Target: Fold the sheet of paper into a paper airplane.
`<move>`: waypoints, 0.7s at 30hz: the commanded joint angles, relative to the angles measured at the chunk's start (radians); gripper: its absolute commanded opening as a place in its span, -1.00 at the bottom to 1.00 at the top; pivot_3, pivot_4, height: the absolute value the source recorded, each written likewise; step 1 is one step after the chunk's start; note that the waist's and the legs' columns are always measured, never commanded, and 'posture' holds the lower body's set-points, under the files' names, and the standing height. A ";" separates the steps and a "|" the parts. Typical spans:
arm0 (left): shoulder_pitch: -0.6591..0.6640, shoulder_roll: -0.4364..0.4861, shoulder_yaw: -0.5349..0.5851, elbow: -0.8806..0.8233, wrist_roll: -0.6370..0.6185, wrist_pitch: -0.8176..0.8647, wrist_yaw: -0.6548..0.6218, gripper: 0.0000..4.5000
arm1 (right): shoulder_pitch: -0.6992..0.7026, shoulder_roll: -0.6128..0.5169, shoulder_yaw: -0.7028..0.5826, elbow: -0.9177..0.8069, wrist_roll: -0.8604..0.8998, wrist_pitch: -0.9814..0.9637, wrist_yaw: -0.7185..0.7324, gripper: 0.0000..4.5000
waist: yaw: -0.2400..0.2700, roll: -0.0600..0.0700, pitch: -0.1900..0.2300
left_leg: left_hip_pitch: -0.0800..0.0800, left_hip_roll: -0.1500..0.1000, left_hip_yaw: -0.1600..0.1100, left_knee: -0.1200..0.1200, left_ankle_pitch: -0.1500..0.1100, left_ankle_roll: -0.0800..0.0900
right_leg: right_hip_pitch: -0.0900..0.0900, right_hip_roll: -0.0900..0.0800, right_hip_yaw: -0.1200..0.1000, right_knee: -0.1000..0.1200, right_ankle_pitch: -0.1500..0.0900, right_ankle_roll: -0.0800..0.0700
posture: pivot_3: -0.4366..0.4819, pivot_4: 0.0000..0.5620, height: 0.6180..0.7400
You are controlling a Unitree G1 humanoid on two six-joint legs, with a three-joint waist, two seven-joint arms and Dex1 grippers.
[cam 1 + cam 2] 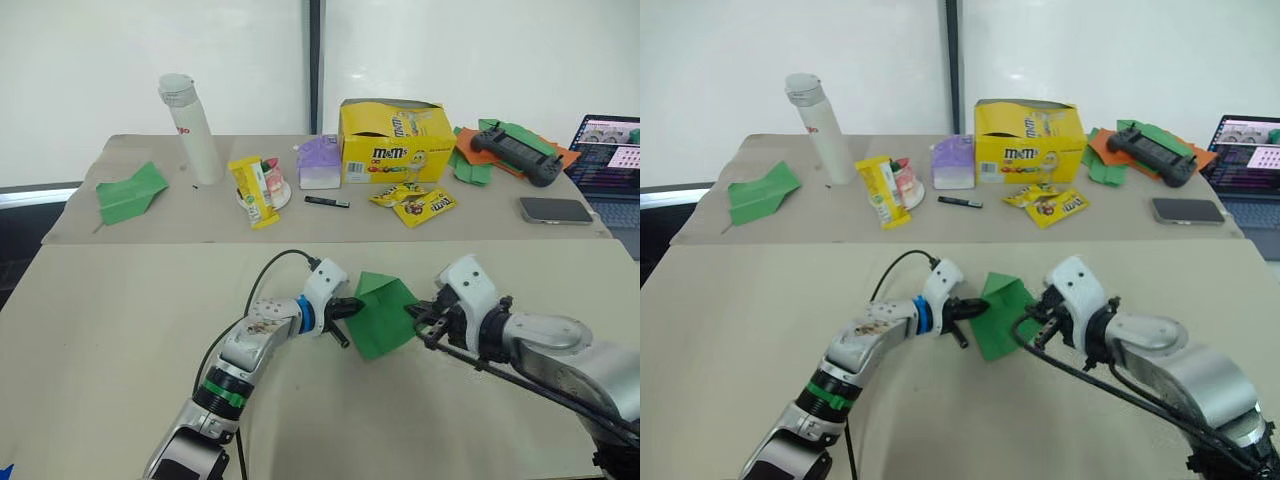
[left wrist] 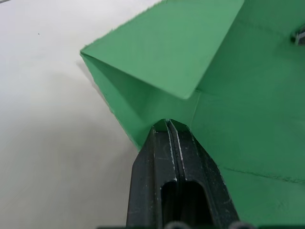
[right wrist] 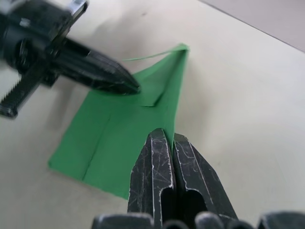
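The sheet of paper (image 1: 380,315) is bright green and partly folded, with a pointed far end and a flap turned over. It lies on the near beige table (image 1: 120,340) between my two grippers. My left gripper (image 1: 345,310) is shut with its tips on the paper's left edge, close up in the left wrist view (image 2: 167,123). My right gripper (image 1: 418,312) is shut on the right edge, with the paper running in between its tips (image 3: 164,133). The right wrist view also takes in the left gripper (image 3: 131,87), just short of the folded flap.
The back table holds a white bottle (image 1: 192,115), a broad green paper dart (image 1: 130,192), snack packets (image 1: 255,190), a purple carton (image 1: 320,162), a yellow M&M's box (image 1: 392,140), a black gamepad (image 1: 515,150) on crumpled papers, a phone (image 1: 555,210) and a laptop (image 1: 615,150).
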 commanded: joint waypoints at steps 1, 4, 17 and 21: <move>0.012 -0.003 -0.002 0.000 -0.005 -0.009 0.003 -1.00 | -0.028 -0.020 0.039 -0.046 -0.056 -0.027 -0.006 -0.99 | 0.001 0.000 0.000 | 0.000 0.000 0.000 0.000 0.000 0.000 | 0.000 0.000 0.000 0.000 0.000 0.000 | -0.05 -0.47 1.00; 0.018 -0.003 0.000 0.000 -0.005 -0.010 0.006 -1.00 | -0.044 -0.006 0.059 -0.057 -0.066 -0.007 -0.011 -0.99 | 0.001 0.000 0.000 | 0.000 0.000 0.000 0.000 0.000 0.000 | 0.000 0.000 0.000 0.000 0.000 0.000 | -0.05 -0.47 1.00; 0.036 -0.012 0.000 -0.007 -0.006 -0.019 0.024 -1.00 | -0.069 0.232 -0.006 -0.046 0.106 0.284 -0.053 -0.99 | 0.001 0.000 0.000 | 0.001 0.000 -0.003 0.000 0.000 0.000 | 0.000 0.000 0.001 0.001 0.000 -0.001 | -0.05 -0.47 1.00; 0.042 -0.006 0.003 -0.012 -0.006 -0.019 0.026 -1.00 | -0.075 0.242 -0.030 -0.025 0.106 0.297 -0.055 -0.99 | 0.001 0.000 0.000 | 0.001 0.000 -0.003 0.000 0.000 0.000 | 0.000 0.000 0.001 0.001 0.000 -0.001 | -0.05 -0.47 1.00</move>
